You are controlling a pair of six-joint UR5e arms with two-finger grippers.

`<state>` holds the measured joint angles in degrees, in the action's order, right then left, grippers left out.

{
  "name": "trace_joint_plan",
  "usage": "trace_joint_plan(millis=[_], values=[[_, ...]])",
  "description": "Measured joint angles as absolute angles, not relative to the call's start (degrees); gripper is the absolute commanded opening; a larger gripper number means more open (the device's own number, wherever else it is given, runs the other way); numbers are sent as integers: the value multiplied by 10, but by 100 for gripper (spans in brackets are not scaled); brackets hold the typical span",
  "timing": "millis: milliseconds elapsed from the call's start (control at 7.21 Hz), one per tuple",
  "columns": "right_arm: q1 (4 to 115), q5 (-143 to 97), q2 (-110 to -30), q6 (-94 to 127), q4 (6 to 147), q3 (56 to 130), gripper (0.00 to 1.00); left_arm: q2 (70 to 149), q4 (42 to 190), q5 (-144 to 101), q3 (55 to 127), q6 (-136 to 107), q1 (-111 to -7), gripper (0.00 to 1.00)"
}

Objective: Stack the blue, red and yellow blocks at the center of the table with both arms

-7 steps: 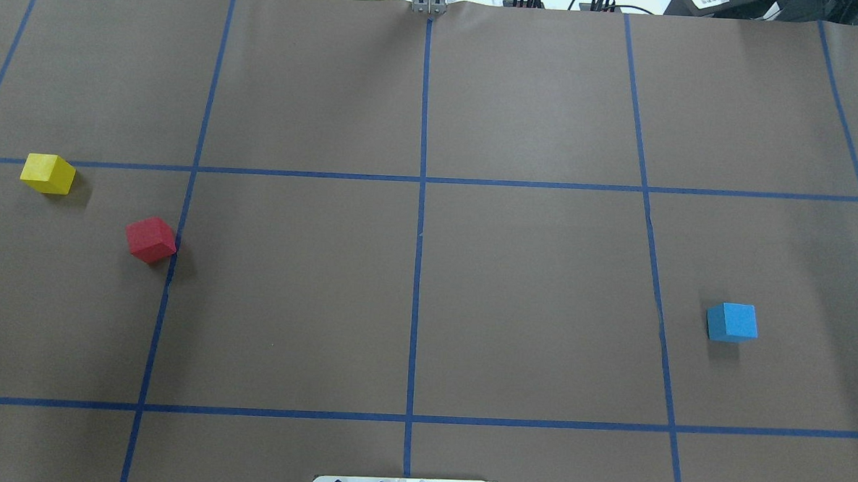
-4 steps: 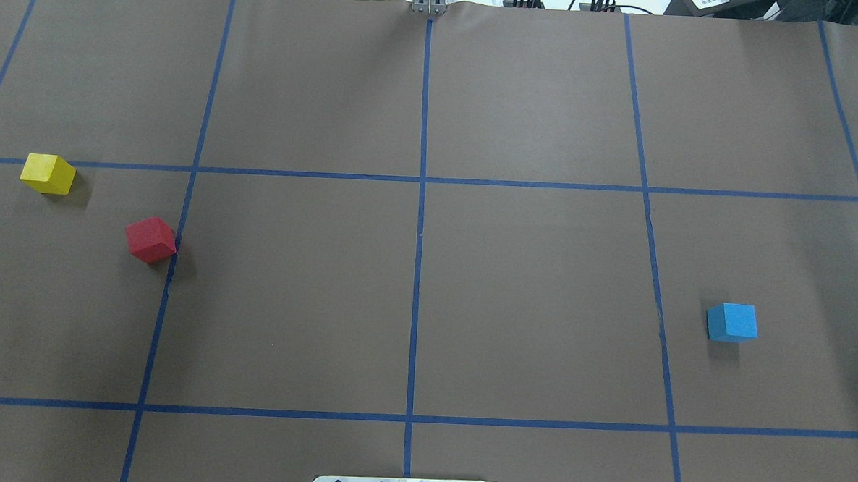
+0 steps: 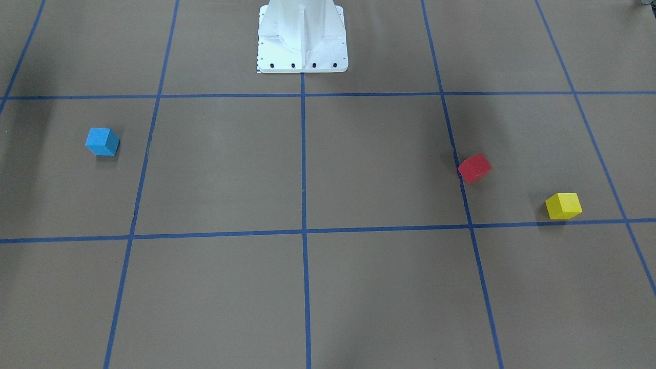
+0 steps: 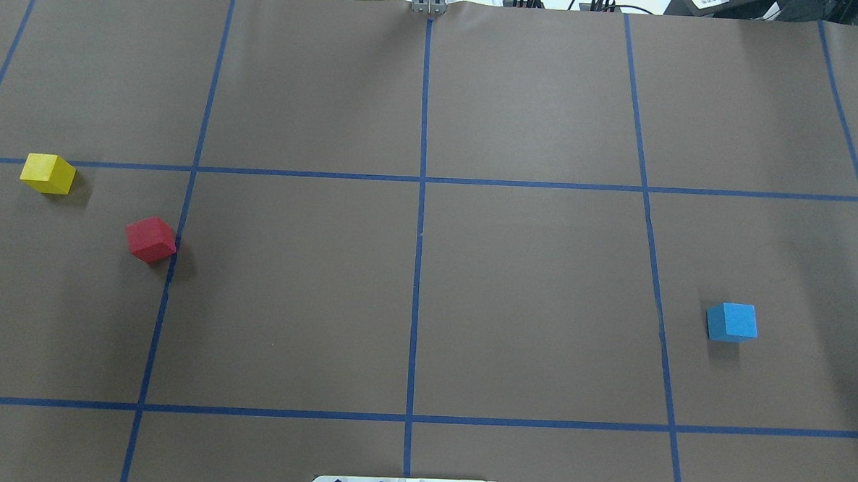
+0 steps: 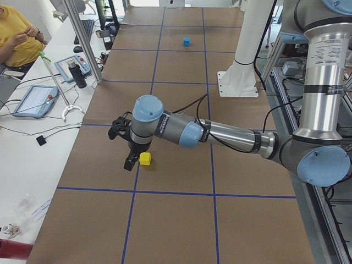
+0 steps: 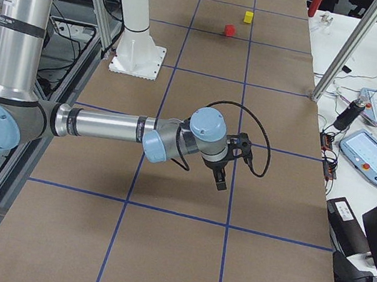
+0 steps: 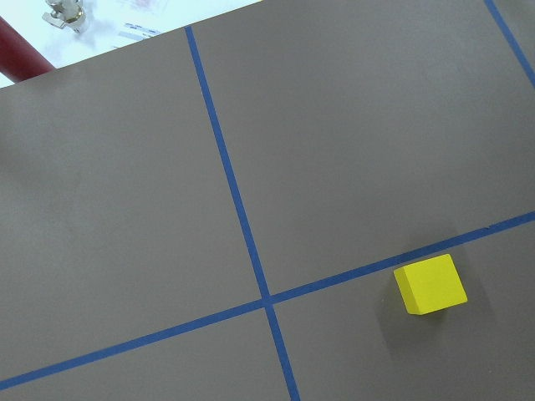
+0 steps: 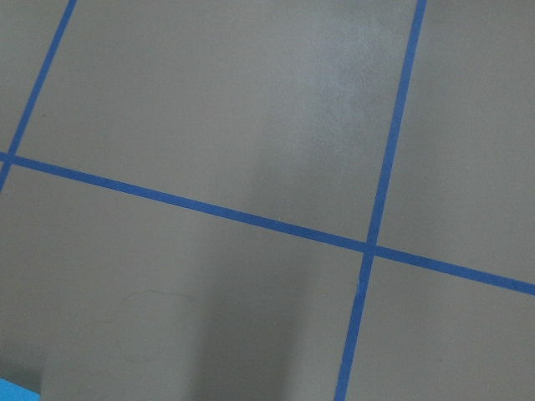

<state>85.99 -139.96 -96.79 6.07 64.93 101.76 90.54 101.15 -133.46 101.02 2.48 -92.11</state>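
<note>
The yellow block (image 4: pixel 47 174) lies at the table's far left, the red block (image 4: pixel 151 240) right of it, and the blue block (image 4: pixel 732 321) far right. All three rest apart on the brown paper. In the exterior left view my left gripper (image 5: pixel 130 159) hangs just beside the yellow block (image 5: pixel 144 159); the left wrist view shows that block (image 7: pixel 430 284) at lower right. In the exterior right view my right gripper (image 6: pixel 219 182) hovers over bare paper. I cannot tell whether either gripper is open or shut. A blue sliver (image 8: pixel 12 389) shows in the right wrist view.
Blue tape lines (image 4: pixel 417 269) divide the table into a grid. The white post stands at the table's near middle edge. Tablets (image 5: pixel 34 100) and a seated operator (image 5: pixel 16 33) are along the far side bench.
</note>
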Motion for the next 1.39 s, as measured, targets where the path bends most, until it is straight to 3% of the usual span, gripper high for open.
trace_joint_plan(millis=[555, 971, 1388], values=[[694, -1363, -991, 218, 541, 1027, 96, 906, 1021, -1335, 1008, 18, -921, 100], [554, -1247, -1020, 463, 534, 1091, 94, 904, 1026, -1335, 1008, 18, -921, 100], [423, -1098, -1039, 587, 534, 1106, 96, 901, 1033, -1335, 1009, 18, -921, 100]])
